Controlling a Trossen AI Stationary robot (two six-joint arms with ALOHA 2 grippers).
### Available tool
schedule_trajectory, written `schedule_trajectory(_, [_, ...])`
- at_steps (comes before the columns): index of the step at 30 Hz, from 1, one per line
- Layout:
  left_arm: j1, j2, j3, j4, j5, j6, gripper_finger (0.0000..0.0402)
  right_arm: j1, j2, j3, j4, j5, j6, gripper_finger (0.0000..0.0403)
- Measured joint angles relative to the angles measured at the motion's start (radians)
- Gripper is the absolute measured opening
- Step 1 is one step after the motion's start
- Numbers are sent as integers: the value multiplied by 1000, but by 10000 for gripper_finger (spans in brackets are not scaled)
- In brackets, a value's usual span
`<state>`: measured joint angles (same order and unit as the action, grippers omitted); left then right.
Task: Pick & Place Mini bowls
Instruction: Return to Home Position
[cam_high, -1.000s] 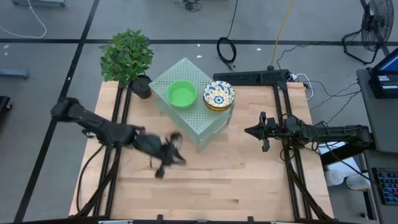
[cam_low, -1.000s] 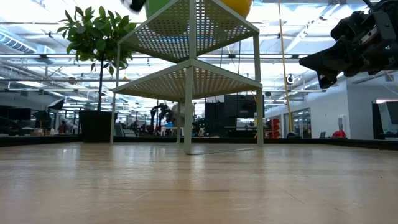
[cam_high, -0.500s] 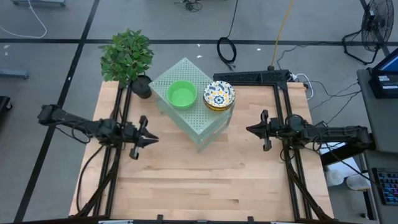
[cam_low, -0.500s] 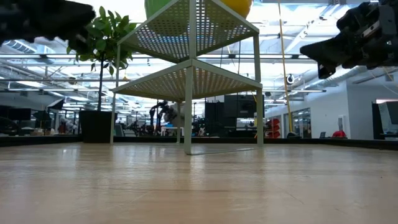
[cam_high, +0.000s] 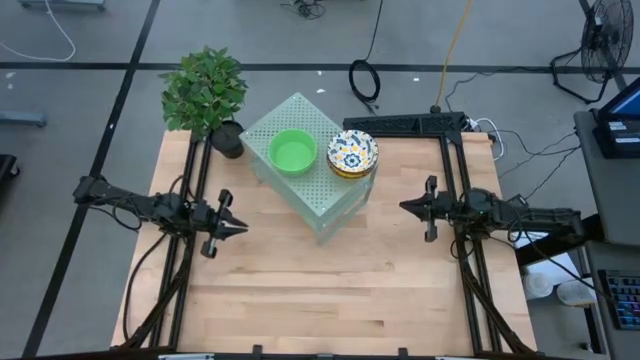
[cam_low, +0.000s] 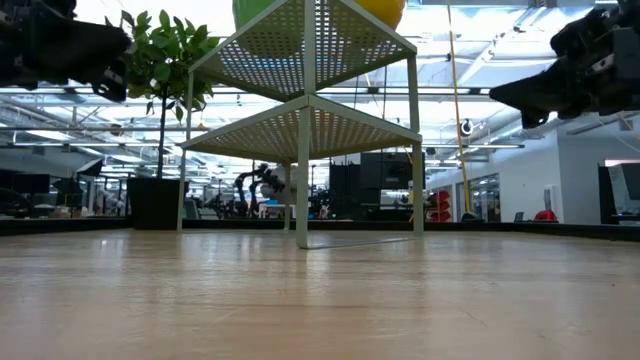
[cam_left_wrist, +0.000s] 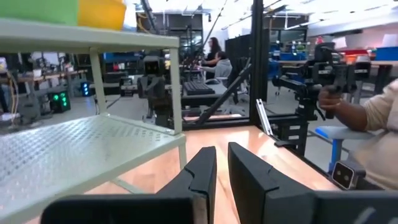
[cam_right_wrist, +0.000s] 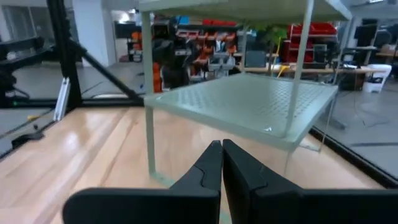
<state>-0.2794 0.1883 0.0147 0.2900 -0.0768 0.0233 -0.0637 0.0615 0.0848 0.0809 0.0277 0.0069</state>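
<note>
Table: a wooden top (cam_high: 330, 300) is seen, with black frame rails along its left and right sides.
Left gripper (cam_high: 240, 227): held above the left side of the table and pointed right toward the shelf; its fingers (cam_left_wrist: 202, 171) are drawn almost together with only a thin slit between them, and nothing is pinched.
Right gripper (cam_high: 404, 207): held above the right side, pointed left toward the shelf; its fingers (cam_right_wrist: 208, 165) are pressed together on nothing.
Shelf (cam_high: 318, 195): a pale green perforated two-tier stand is set at the far middle of the table, between the two grippers.
Green bowls (cam_high: 292, 152): stacked on the left of the top tier.
Patterned bowls (cam_high: 352, 152): stacked on the right of the top tier, just beside the green ones.
Hard to tell: the count in each stack cannot be read from above; from table height only the undersides are seen, cut off by the frame.
Plant (cam_high: 204, 88): a potted plant is stood at the far left corner.
Beyond the table: a person's hand (cam_left_wrist: 339, 111) and a pale sleeve are seen on dark equipment.
</note>
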Motion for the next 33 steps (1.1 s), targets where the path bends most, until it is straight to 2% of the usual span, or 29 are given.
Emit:
schedule_trajectory(8, [0, 2, 0, -9, 16, 43, 47, 0, -48, -47, -5, -9, -46, 0])
schedule_trajectory(14, [0, 3, 0, -8, 16, 42, 47, 0, -47, -48, -13, -29, 35, 0])
schedule_trajectory(33, [0, 3, 1, -6, 16, 43, 47, 0, -47, -50, -11, -29, 60, 0])
